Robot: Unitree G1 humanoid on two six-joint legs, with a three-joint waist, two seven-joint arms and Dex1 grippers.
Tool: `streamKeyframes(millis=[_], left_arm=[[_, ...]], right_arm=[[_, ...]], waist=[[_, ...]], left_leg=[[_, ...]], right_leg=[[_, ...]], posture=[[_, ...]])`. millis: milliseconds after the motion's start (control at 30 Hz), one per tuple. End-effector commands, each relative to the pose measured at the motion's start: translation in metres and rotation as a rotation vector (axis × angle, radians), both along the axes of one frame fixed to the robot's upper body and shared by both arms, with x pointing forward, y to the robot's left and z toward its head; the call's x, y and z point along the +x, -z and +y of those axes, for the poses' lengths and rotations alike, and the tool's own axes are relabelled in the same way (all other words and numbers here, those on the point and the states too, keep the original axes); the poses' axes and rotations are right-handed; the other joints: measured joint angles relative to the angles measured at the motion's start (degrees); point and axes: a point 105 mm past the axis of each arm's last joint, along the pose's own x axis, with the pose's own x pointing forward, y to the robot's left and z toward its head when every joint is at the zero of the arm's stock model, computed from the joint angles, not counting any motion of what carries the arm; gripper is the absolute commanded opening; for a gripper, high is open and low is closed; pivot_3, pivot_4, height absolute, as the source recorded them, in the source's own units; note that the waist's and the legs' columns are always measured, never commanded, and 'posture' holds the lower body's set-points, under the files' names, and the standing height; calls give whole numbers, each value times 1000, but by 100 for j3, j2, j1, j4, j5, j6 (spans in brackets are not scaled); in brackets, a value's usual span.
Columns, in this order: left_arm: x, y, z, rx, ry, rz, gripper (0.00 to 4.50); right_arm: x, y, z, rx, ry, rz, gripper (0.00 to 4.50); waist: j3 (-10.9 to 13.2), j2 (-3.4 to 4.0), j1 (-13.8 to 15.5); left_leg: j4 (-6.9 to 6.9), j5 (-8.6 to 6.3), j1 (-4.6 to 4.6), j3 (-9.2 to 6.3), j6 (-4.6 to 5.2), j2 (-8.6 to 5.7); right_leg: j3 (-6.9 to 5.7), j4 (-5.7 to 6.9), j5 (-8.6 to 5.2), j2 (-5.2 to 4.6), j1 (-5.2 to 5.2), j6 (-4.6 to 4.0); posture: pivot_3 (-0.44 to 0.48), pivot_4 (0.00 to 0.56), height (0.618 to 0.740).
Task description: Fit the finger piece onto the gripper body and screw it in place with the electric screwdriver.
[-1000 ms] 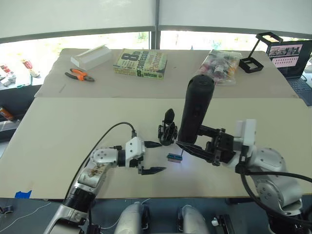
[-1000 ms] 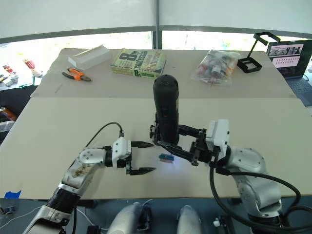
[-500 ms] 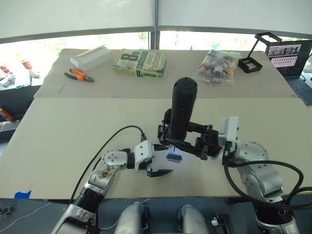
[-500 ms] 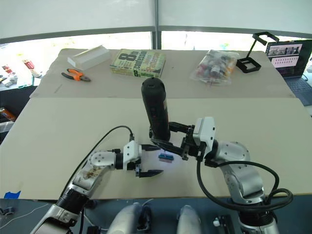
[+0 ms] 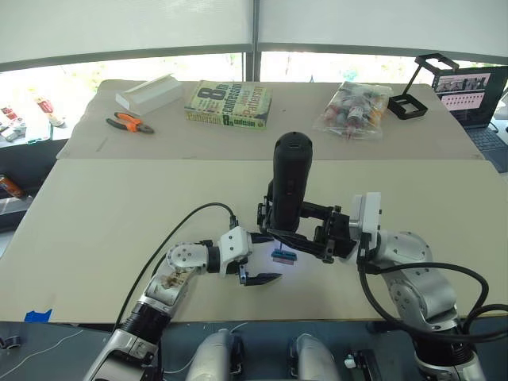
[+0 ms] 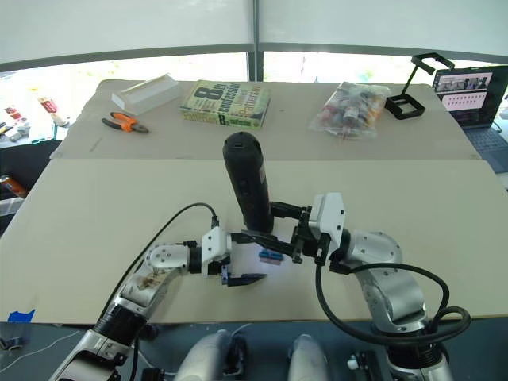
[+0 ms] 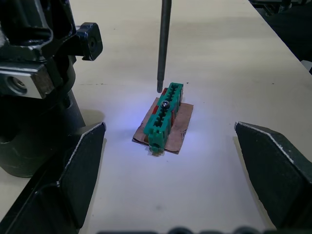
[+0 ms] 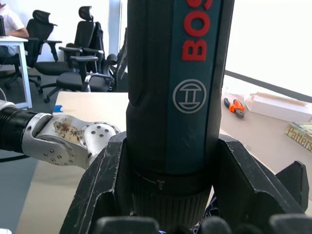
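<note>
Two tools are working: our right tool [image 6: 274,238] is clamping the electric screwdriver [image 5: 287,189] upright, bit hovering just above the green block [image 7: 165,116]; the gripper body [image 7: 34,83] is standing at twelve o'clock. Our left tool [image 5: 262,255] is spread wide around the block on the counter [image 5: 119,206].

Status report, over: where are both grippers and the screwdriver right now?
Right gripper shut on electric screwdriver, upright. Left gripper open beside green block. Bit tip just above the block; gripper body alongside.
</note>
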Motion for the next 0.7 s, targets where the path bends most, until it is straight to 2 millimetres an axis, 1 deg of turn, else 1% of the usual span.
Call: streamKeyframes(millis=[33, 400, 700], left_arm=[[-2, 3, -4, 2, 8, 3, 4479], [2, 3, -4, 2, 3, 7, 4479], [1, 4, -3, 8, 10, 15, 4479]], right_arm=[[-5, -15, -4, 26, -4, -68, 1907], [-6, -14, -7, 15, -4, -53, 1907], [-5, -13, -7, 21, 4, -53, 1907]], waist=[[0, 0, 1], [0, 0, 15], [-1, 0, 9]], left_leg=[[1, 0, 0, 0, 0, 0], [6, 0, 0, -1, 1, -1], [9, 0, 1, -1, 1, 0]], right_leg=[[0, 0, 0, 0, 0, 0], [-1, 1, 0, -1, 4, 0], [-1, 5, 0, -1, 3, 0]], posture=[[0, 150, 740], [0, 150, 740], [0, 150, 740]])
